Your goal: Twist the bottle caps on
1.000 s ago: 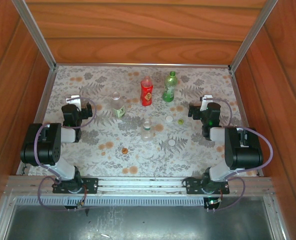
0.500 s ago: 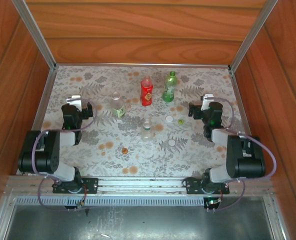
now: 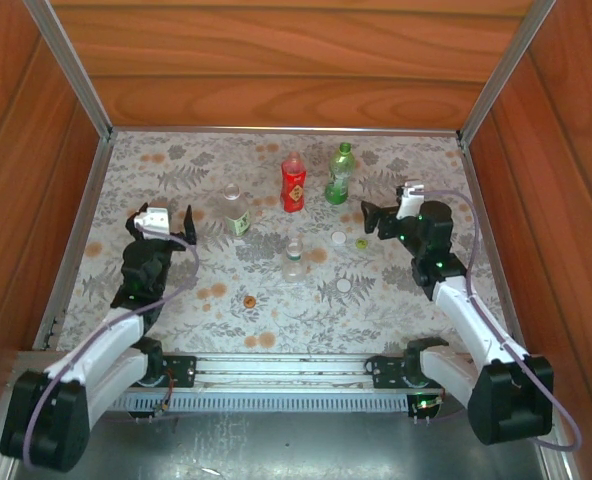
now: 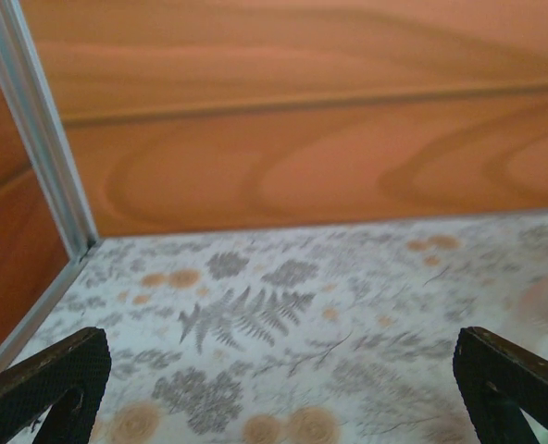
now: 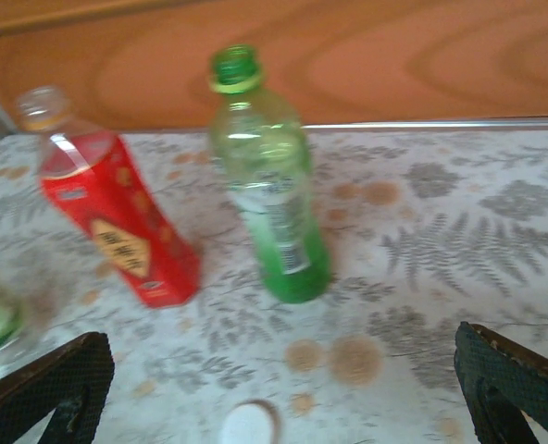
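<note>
Wood-panel walls [image 3: 276, 70] close in a desk [image 3: 426, 165] covered with a grey leaf print and orange flower spots. An aluminium post [image 4: 33, 129] runs up the corner ahead and to the left of the left tool [image 3: 164, 220]. That tool hovers above the left part of the desk, its fingers [image 4: 43, 379] spread wide with nothing between them and only bare leaf print ahead. To its right stands the clear bottle with a green label [image 3: 235, 210], near but apart from it. Further right and nearer the arm bases is the plain clear bottle [image 3: 293, 257]. The orange-red cap [image 3: 249, 300] lies to the tool's right, closer to the bases than the tool. The right tool [image 3: 381, 214] is also wide open and holds nothing, and it points leftward toward the bottles. In its wrist view the green bottle [image 5: 269, 203] stands upright straight ahead, with the red bottle [image 5: 117, 231] ahead to the left, its yellow mark facing the camera. The two bottles stand close together without touching. A white cap [image 5: 248, 425] lies flat on the desk just ahead of the right tool, between the lines of its two fingers [image 5: 47, 388]. The yellow-green cap [image 3: 362, 243] lies close beside the tool, and the second white cap [image 3: 344, 285] lies to the tool's left, nearer the bases. All four caps rest on the desk, none of them on a bottle.
</note>
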Motion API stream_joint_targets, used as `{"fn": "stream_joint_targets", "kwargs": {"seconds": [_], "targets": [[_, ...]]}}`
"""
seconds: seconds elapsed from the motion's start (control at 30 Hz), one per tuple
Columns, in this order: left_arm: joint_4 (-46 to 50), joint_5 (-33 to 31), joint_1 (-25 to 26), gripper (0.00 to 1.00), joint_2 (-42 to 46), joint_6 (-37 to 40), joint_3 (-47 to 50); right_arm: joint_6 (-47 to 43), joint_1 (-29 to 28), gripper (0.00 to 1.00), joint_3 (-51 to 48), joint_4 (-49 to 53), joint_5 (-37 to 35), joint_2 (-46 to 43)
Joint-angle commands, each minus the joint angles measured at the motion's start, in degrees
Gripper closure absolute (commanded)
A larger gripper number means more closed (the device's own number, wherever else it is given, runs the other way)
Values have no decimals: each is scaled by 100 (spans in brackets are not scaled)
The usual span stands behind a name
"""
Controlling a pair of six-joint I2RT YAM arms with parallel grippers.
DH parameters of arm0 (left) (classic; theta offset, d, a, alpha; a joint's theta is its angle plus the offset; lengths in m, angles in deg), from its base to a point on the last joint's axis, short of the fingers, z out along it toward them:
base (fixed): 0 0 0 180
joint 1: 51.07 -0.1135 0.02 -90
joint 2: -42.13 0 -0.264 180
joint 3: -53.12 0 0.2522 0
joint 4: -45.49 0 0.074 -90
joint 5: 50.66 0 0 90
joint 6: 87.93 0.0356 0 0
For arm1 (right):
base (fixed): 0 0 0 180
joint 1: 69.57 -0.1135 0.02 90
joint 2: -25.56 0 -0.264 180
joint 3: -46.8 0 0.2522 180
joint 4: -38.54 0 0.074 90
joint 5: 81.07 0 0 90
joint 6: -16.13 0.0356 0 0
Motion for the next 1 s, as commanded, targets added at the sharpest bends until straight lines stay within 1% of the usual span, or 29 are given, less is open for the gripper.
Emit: {"fn": "stream_joint_targets", "kwargs": {"seconds": [0.0,0.07,0.13,0.2,0.27,0.33,0.4,0.47,0.6,0.67,0.83,0.93,0.97], "targets": [[494,-69,265,0,612,-219,197,40,-490,0,258,926,119,-233],[544,5,471,0,937,-246,321,-44,-859,0,368,1154,-8,-287],[697,27,916,0,1261,-140,452,-41,-1228,0,631,1567,-150,-271],[812,247,1318,0,1382,-92,472,43,-1612,0,818,1780,-307,-214],[833,649,1586,0,1348,-167,472,103,-2034,0,1009,1946,-533,-87],[833,1116,1728,0,1162,-259,423,67,-2535,0,1293,2199,-879,171],[824,1392,1815,0,905,-317,343,-4,-2987,0,1557,2395,-1282,493],[809,1542,1879,0,651,-373,288,-57,-3330,0,1756,2480,-1497,835],[640,1964,1911,0,225,-363,191,110,-3666,0,2100,2608,-1696,1476],[432,2160,1945,0,72,-413,185,215,-3721,3,2160,2605,-1715,1697],[57,2049,2216,0,-333,-370,173,374,-3780,19,2348,2623,-1622,2158],[-5,2008,2263,0,-528,-397,123,387,-3796,32,2442,2657,-1561,2329],[-23,2011,2271,0,-597,-398,98,383,-3796,33,2467,2677,-1568,2364]]}}
